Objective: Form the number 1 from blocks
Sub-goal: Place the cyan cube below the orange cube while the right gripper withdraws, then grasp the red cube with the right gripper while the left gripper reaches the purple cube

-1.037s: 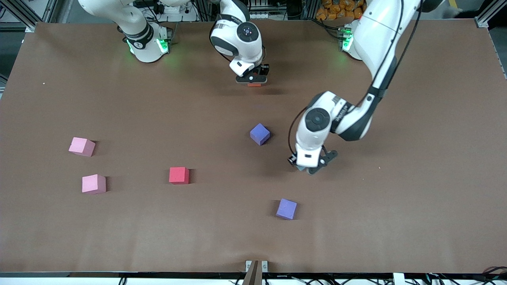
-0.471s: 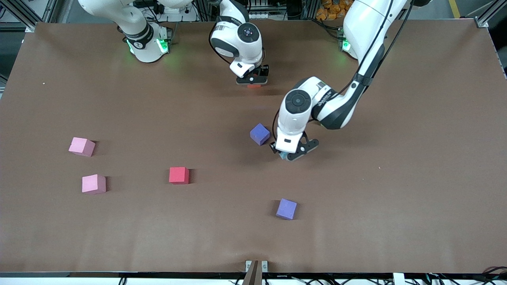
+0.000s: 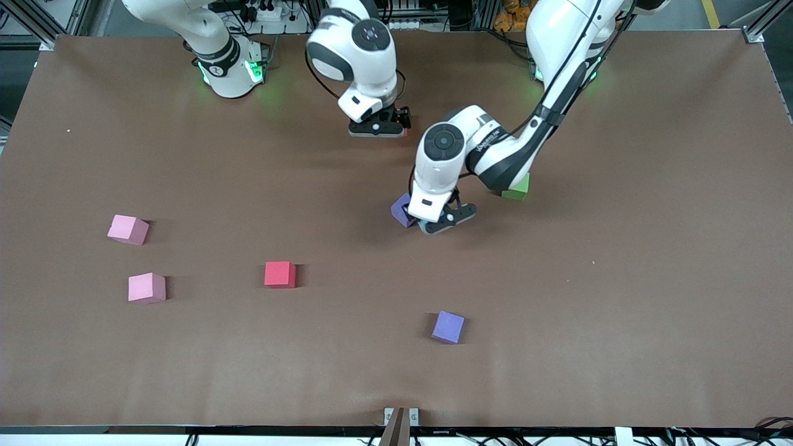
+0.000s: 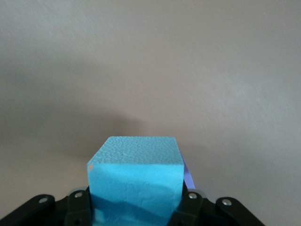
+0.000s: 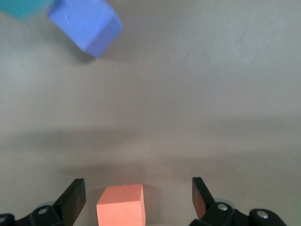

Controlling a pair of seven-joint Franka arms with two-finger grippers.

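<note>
My left gripper [image 3: 437, 223] is shut on the light blue block [image 4: 134, 179] and holds it low over the table, right beside an indigo block [image 3: 401, 210]. A sliver of that indigo block [image 4: 188, 175] shows past the blue one. My right gripper [image 3: 378, 129] hangs open near the robots' bases. The orange block [image 5: 121, 205] rests on the table below its spread fingers [image 5: 73, 197], touching neither. In the front view only an orange corner [image 3: 406, 132] shows. Elsewhere on the table are a green block [image 3: 517, 188] beside the left forearm, a red block [image 3: 280, 274] and a purple block [image 3: 448, 327].
Two pink cubes [image 3: 128, 229] [image 3: 147, 287] lie toward the right arm's end of the table. The red block sits between them and the purple one. The right wrist view also shows the indigo block [image 5: 84, 23] and a corner of the blue block [image 5: 21, 7].
My right gripper has opened, let go of the orange block and lifted well clear. My left arm carried the blue block up to the indigo block, uncovering the green block.
</note>
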